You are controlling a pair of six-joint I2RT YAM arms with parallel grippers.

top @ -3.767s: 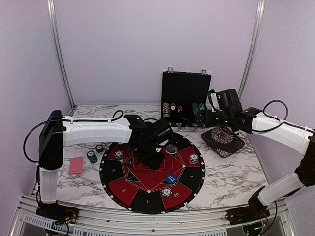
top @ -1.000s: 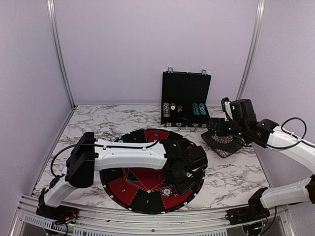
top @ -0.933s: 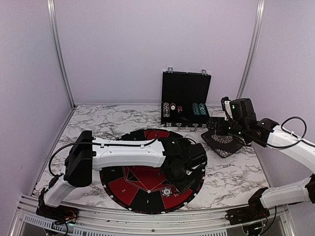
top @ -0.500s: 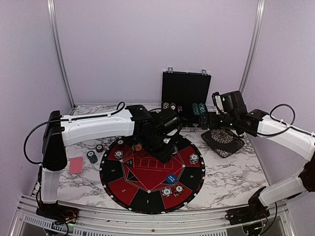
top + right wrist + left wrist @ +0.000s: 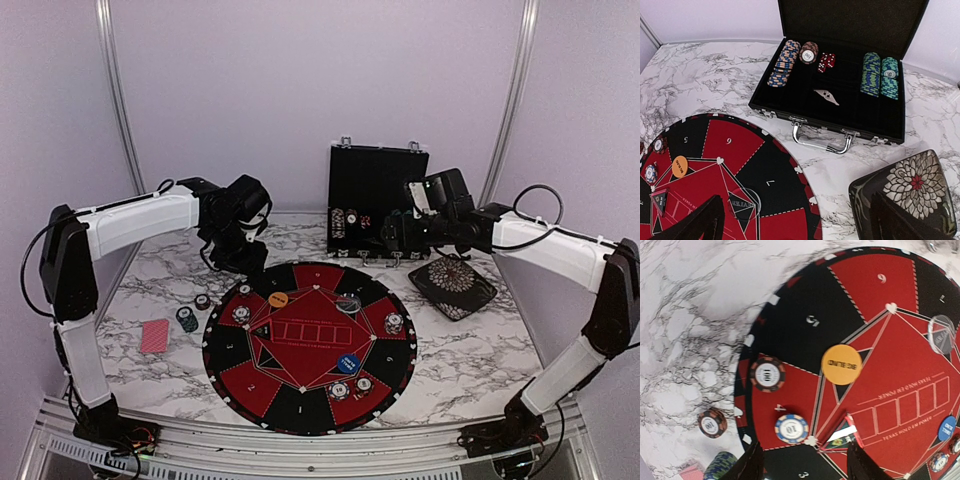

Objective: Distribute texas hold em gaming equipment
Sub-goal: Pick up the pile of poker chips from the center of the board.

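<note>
L gripper (image 5: 804, 450) has backed off past 10 o'clock of the mat (image 5: 300, 405), jaws partly apart, empty. Orange btn (image 5: 278, 298) now sits at 11 on it, so that one's dealt. R gripper (image 5: 795, 200) wide open, nearing case (image 5: 850, 20).

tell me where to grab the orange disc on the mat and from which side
Probably by its rim, coming straight down from above. The orange disc lies flat on the mat, thin, with only its top face and edge exposed, so pinch two opposite edges. Nothing touches it; the nearest chip sits apart, leaving room on either side.
</note>
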